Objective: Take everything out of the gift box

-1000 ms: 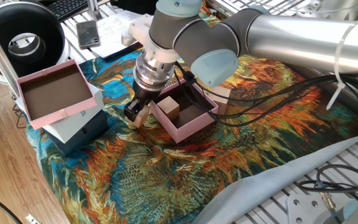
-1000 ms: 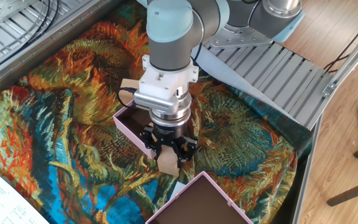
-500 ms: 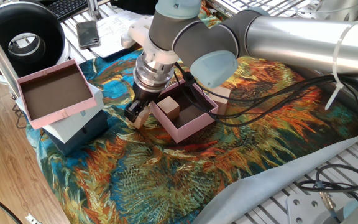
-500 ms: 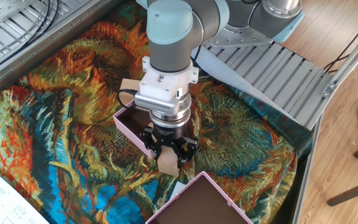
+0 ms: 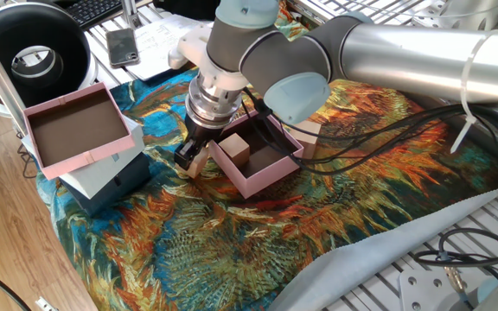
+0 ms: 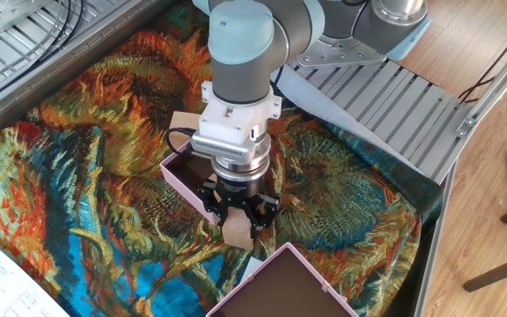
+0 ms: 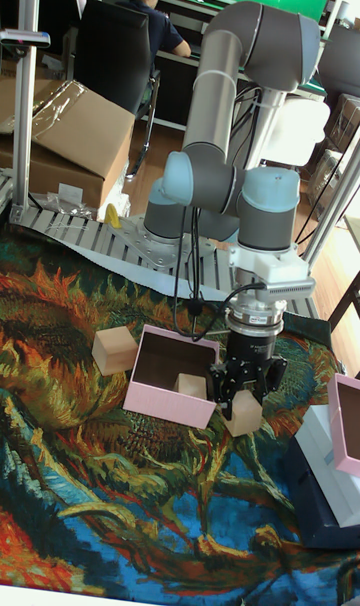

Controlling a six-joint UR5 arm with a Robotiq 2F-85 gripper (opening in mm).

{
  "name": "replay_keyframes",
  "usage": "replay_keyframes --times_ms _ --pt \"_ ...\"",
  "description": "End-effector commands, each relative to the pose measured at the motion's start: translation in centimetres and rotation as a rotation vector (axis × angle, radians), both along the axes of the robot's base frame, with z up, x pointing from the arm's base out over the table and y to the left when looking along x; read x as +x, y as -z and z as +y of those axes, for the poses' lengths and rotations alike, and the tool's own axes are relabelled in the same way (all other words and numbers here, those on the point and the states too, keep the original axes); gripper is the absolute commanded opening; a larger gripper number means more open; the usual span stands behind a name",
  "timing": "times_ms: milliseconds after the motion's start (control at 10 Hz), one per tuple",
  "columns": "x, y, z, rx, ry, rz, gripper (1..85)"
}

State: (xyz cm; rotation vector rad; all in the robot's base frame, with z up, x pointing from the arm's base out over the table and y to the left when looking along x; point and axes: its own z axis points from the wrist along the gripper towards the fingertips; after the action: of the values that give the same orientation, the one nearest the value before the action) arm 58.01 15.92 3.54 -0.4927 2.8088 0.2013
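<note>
Hand (image 7: pixel 243 403) grips cube (image 7: pixel 243 413) beside gift box (image 7: pixel 170 403) | one cube (image 7: pixel 191 387) inside

No text, label, brand or number can be read anywhere; the printed sheets beyond the tool are too blurred

The arm (image 7: pixel 225 76) has thick silver-grey tube links and pale blue-grey joint caps. A white ribbed wrist flange tops the black gripper (image 7: pixel 243 389). Black cables run along it, held by white zip ties.
</note>
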Motion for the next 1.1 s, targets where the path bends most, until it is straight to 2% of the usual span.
replay_keyframes --times_ms 0,400,600,700,800,1000 --pt "0.3 -0.1 -0.2 -0.003 -0.004 -0.008 85.0" --pt "0.3 -0.6 0.3 0.013 -0.016 -0.017 83.3" --pt "-0.6 -3.0 0.1 0.021 0.011 0.009 70.3" --pt "-1.2 -4.2 -0.4 0.020 0.015 0.022 67.7" --pt "-1.4 -5.3 -1.8 -0.007 0.012 0.020 62.3" --pt "-2.5 -7.2 -3.8 -0.028 -0.001 0.036 57.7"
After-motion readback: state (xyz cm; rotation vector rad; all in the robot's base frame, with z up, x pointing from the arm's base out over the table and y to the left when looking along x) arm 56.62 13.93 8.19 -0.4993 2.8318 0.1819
